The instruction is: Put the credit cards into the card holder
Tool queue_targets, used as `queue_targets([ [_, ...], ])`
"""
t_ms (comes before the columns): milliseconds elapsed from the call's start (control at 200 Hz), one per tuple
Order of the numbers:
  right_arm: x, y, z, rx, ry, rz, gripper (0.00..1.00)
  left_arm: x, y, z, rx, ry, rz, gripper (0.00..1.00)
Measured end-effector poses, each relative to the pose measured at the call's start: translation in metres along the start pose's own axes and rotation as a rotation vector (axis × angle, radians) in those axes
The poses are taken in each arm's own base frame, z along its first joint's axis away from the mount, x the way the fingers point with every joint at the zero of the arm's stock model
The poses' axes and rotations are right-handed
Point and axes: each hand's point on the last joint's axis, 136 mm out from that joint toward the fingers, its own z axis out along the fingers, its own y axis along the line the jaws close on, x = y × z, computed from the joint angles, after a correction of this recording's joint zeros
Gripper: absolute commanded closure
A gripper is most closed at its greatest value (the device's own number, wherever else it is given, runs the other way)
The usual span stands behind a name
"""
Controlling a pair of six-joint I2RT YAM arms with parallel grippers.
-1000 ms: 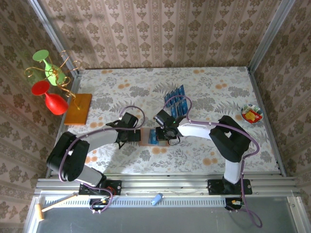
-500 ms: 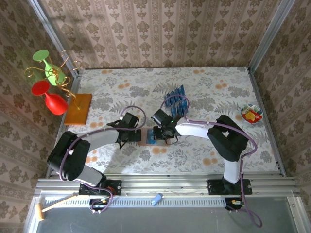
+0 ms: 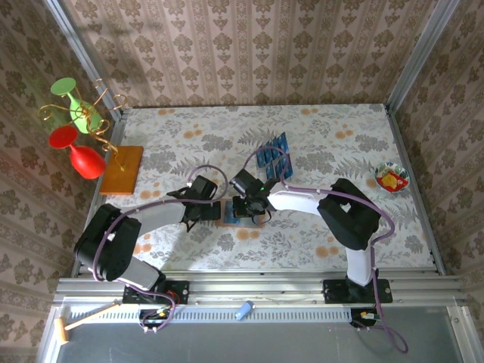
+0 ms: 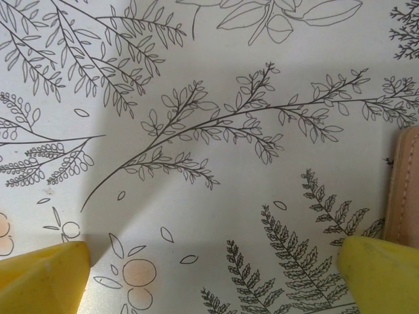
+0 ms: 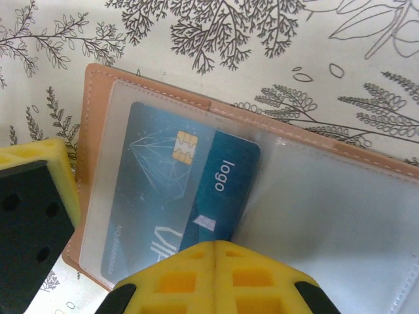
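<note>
Right wrist shows the right gripper [image 5: 215, 258], jaws together, has shifted left, nudging one credit card [image 5: 170, 190] mostly into the card holder [image 5: 340, 209] on the counter [image 5: 393, 78], left gripper [image 4: 213, 275] spread wide beside it.

Right fingers [image 5: 194, 263] farther left

One card holder [image 5: 97, 111] is lying open toward the table's near edge, holding one credit card [image 5: 177, 196]. More credit cards [image 3: 274, 153] are lying fanned mid-table, too overlapped to count. One green goblet [image 3: 69, 98] and one red goblet [image 3: 85, 159] are hanging by the left edge. One bowl [image 3: 392, 177] is sitting at the right edge.
</note>
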Motion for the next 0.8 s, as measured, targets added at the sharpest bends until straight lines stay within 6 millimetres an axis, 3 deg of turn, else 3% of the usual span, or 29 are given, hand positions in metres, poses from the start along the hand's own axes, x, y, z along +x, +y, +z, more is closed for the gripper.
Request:
queue_targets([
  [610,-0.003,0.010,0.004,-0.031,0.003,0.008,1.00,0.000,-0.001,0.000,-0.001,-0.005,-0.010,0.00],
  [800,-0.012,0.009,-0.014,-0.047,-0.033,0.019,1.00,-0.002,0.000,-0.001,0.001,-0.008,-0.017,0.00],
])
